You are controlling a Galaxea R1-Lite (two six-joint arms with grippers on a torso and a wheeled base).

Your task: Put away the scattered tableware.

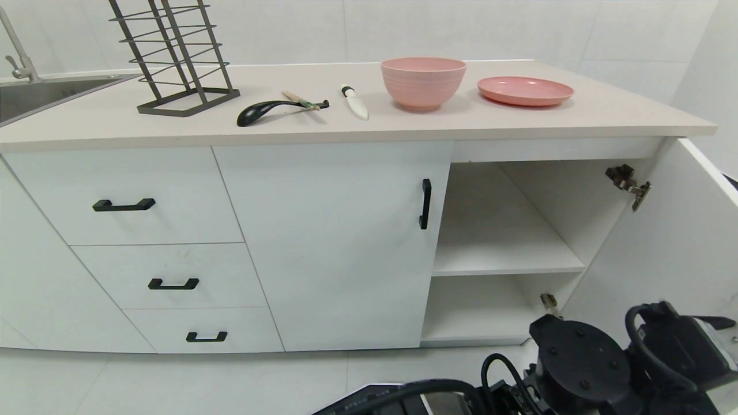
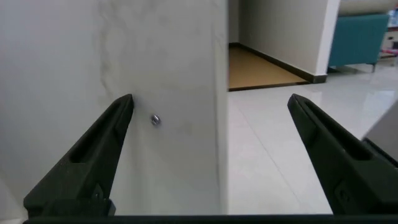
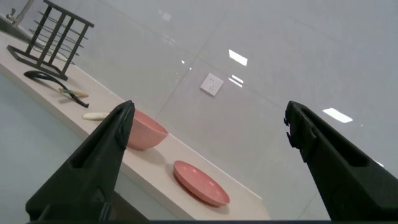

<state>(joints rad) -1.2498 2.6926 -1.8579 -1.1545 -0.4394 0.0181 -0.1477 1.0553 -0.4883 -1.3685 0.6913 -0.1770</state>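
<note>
On the countertop (image 1: 519, 124) lie a pink bowl (image 1: 423, 81), a pink plate (image 1: 524, 90), a white knife (image 1: 354, 102), a pair of chopsticks (image 1: 300, 100) and a black spoon (image 1: 271, 110). The right wrist view takes in the bowl (image 3: 144, 132), the plate (image 3: 200, 183), the knife (image 3: 95, 115) and the spoon (image 3: 43, 75) from afar. My right gripper (image 3: 208, 137) is open and empty, well away from the counter. My left gripper (image 2: 211, 124) is open too, facing the inside of the open cabinet door and the floor.
A black wire rack (image 1: 176, 57) stands at the counter's left, beside a sink (image 1: 40, 92). The right cabinet door (image 1: 674, 242) is swung open, with bare shelves (image 1: 501, 248) inside. The middle door (image 1: 340, 242) and the drawers (image 1: 132, 202) are closed.
</note>
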